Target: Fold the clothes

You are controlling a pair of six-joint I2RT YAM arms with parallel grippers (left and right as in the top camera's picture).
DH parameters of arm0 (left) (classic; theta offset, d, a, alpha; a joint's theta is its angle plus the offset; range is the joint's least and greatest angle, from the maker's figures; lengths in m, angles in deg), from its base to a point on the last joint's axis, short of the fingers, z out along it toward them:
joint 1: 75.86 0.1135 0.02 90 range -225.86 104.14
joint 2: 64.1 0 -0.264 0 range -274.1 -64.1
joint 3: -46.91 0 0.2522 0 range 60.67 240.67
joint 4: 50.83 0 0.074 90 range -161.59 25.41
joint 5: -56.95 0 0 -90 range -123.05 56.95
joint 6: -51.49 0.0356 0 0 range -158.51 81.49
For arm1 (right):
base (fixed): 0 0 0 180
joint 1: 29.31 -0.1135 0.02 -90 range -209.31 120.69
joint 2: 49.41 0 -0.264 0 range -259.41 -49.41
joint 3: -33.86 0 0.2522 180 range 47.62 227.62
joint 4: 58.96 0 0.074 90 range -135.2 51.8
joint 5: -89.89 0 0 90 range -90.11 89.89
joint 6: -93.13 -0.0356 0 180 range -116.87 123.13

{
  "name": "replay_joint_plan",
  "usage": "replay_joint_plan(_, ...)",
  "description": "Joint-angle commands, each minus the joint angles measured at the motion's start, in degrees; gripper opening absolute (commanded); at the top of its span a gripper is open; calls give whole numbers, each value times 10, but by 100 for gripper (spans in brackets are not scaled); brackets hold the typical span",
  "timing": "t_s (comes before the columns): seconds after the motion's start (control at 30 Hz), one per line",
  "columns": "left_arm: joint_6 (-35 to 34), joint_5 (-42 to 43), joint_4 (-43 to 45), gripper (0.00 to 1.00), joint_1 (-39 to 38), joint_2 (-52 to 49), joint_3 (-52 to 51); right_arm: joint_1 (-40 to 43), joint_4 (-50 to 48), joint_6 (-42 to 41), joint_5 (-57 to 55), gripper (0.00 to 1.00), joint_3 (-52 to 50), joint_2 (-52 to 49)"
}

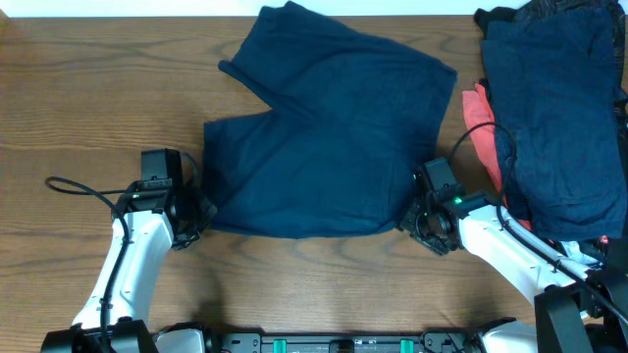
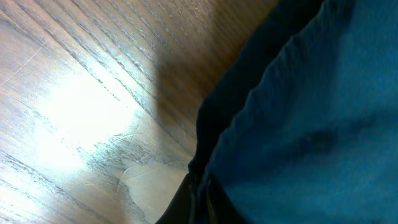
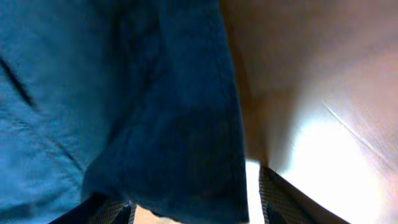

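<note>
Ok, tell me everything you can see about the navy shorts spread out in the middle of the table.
The dark navy cloth shorts lie spread nearly flat on the wooden table, soft and lightly creased; a notch on the far left side divides two short legs. The left fingers pinch one near corner; the right fingers stand apart around the other near corner.

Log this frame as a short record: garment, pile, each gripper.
garment in work: navy shorts, spread on the table
waiting pile: dark clothes with a coral-red piece, far right
left gripper: shut on the shorts' near left corner
right gripper: open, cloth of the near right corner between its fingers
fold: none visible yet
</note>
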Motion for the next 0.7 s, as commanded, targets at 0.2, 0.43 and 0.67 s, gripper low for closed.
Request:
replay_joint_plan(0.2,-3,-10,-4,6,2,3,6,-3,16,84,50,63,10,31)
replay_joint_plan(0.43,-3,-10,-2,6,2,3,6,-3,58,104,17,72,10,136)
replay_joint_plan(0.67,-3,-10,-2,6,2,3,6,-3,72,34,-51,75,-1,114)
